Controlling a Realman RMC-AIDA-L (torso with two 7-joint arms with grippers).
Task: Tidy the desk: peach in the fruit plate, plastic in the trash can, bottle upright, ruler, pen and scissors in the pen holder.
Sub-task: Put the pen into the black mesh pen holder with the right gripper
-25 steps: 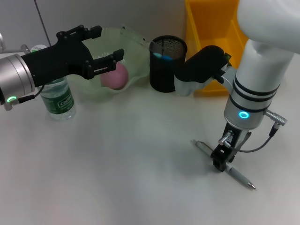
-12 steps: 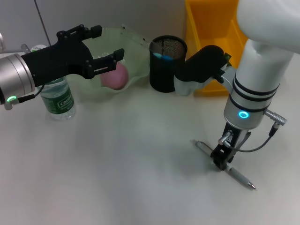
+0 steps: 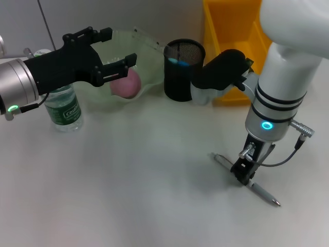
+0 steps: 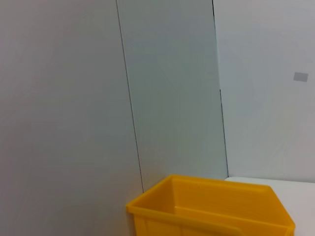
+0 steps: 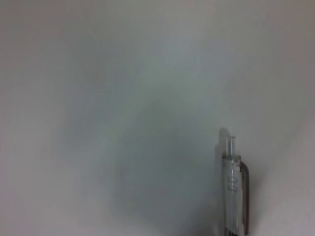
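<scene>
Right gripper (image 3: 243, 173) down at the desk (image 3: 144, 180), pointing straight down, its black fingers set over the middle of the pen (image 3: 248, 181). Pen lies flat under it, clip end sticking out toward the left arm's side, tip end out the other side, nearer the desk's front edge. How wide the fingers stand, and whether they pinch the barrel, cannot be told from the head view; the wrist view shows only the clip end of the pen (image 5: 235, 189) on bare desk.

Left gripper (image 3: 105, 56) held in the air, well apart from the right one, fingers spread wide, nothing in them. Just behind and below its fingers: the clear fruit plate (image 3: 149, 56) with the pink peach (image 3: 126, 84) in it. Under its arm, the water bottle (image 3: 62, 109) stands upright. Beyond its fingertips, the black mesh pen holder (image 3: 183, 69), something blue inside. Past that, the yellow bin (image 3: 231, 36), also seen in the left wrist view (image 4: 211, 206).
</scene>
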